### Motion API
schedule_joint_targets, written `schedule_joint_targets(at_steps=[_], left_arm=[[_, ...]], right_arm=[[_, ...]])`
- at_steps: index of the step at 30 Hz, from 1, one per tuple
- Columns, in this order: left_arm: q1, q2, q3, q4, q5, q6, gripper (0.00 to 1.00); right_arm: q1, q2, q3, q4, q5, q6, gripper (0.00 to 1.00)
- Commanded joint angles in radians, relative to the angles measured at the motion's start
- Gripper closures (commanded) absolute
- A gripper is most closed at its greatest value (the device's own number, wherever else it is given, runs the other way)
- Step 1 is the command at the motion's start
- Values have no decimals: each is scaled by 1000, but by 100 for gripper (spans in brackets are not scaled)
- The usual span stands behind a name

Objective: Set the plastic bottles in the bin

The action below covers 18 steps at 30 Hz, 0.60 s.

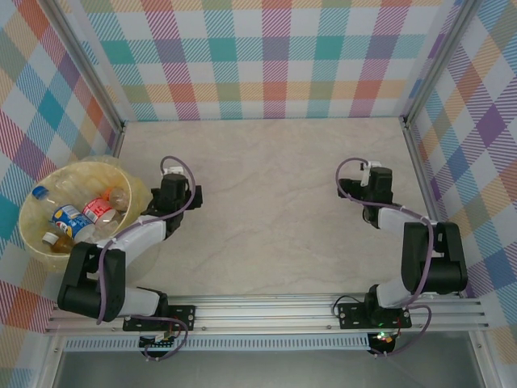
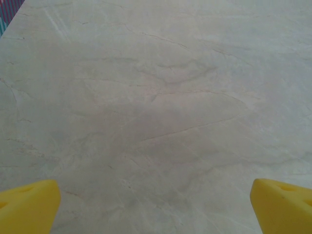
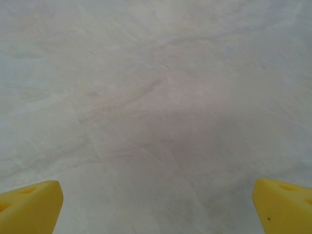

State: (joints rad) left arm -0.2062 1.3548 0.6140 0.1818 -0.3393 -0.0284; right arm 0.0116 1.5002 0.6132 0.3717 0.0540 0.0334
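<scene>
Plastic bottles (image 1: 74, 218) are heaped flat, long axes mixed, in the bin (image 1: 136, 192) at the left edge of the desk (image 1: 275, 202); left and right jaws are spread open, empty.

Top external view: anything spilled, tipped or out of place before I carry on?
Nothing stands out. The bin sits upright at the left, with the plastic bottles lying jumbled inside it and none over its rim. The table looks dry and unmarked, and the left gripper and right gripper are both open above it.
</scene>
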Motion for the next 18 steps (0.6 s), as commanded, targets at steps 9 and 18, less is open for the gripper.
schedule_joint_targets(at_steps=[9,18], left_arm=[[105,73,-116,333,194,47,0],[109,206,-240,710,150,49,0]], right_arm=[[-7,40,-200,462,-78,-24,0],[-7,36,-204,464,-77,-24,0]])
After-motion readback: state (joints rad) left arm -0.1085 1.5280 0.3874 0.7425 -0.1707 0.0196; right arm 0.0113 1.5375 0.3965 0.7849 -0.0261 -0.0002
